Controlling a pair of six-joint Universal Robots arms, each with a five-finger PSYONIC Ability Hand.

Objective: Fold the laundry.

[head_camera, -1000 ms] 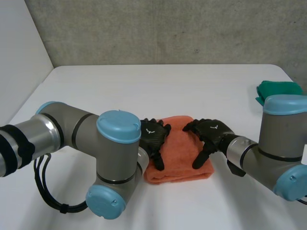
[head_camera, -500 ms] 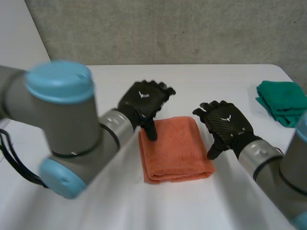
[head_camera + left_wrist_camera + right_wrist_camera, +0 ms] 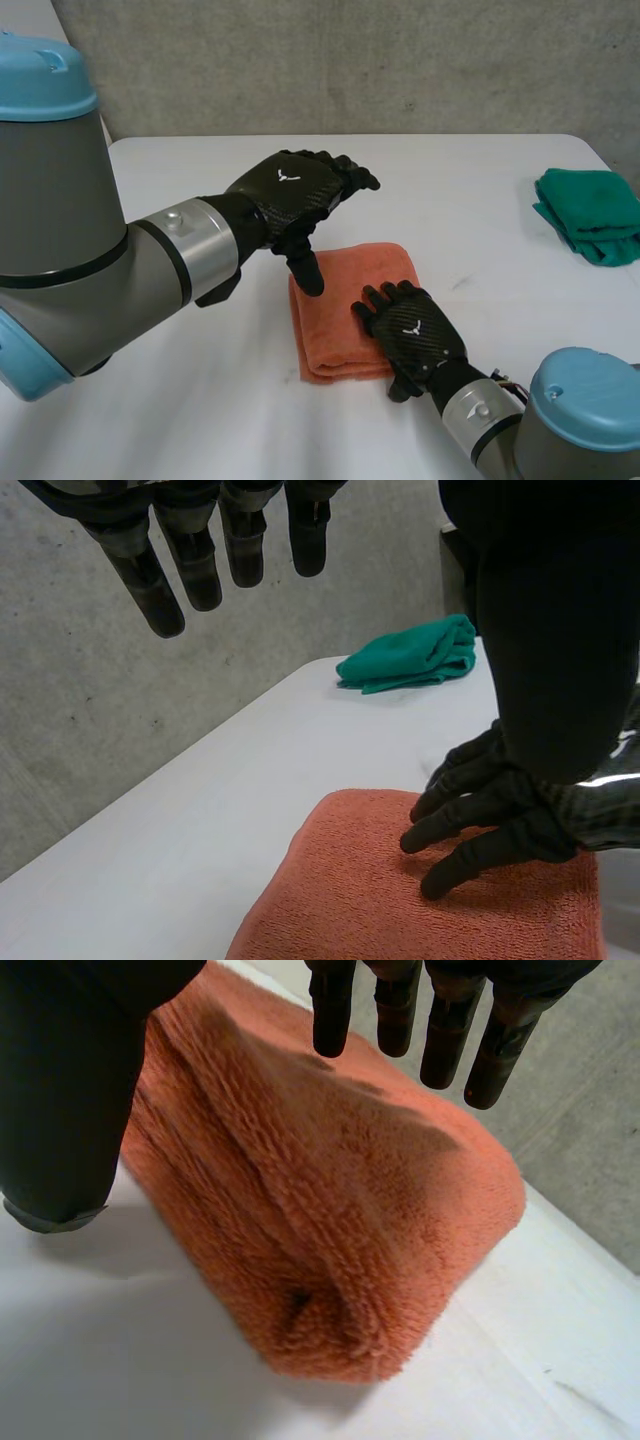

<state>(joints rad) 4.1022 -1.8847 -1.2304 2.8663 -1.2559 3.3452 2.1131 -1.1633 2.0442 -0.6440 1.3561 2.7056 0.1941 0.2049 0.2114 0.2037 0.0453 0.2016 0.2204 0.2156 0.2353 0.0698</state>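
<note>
A folded green cloth [image 3: 590,212] lies well apart at the right edge of the table [image 3: 180,420]. The folded orange towel [image 3: 335,310] sits mid-table with open tabletop around it. The right hand [image 3: 415,330] rests on its near right part, fingers straight and spread; the left hand [image 3: 290,195] hangs over its far left corner, fingers loosely extended

No readable words, numbers or brand names anywhere. Only sign: small white mark [image 3: 287,178], like flat V with wings, on back of left hand [image 3: 295,200]; same mark on back of right hand [image 3: 415,340]. No letters can be made out in it.
</note>
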